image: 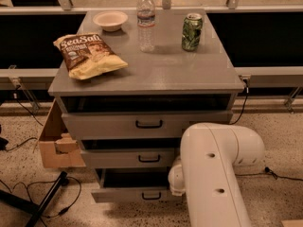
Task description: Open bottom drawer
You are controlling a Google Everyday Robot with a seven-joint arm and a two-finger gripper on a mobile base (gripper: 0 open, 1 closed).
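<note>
The grey cabinet point(147, 74) has three drawers with black bar handles. The bottom drawer point(128, 194) is pulled out a little further than the two above it, and a dark gap shows over its front. Its handle point(151, 196) is in plain sight. My white arm point(213, 174) fills the lower right and reaches down beside the drawer's right end. My gripper peeks out just left of the arm, at the bottom drawer's front.
On the cabinet top lie a chip bag point(90, 56), a small bowl point(110, 20), a water bottle point(146, 21) and a green can point(191, 32). A cardboard box point(57, 143) stands at the cabinet's left. Cables and a black stand leg point(45, 200) lie on the floor.
</note>
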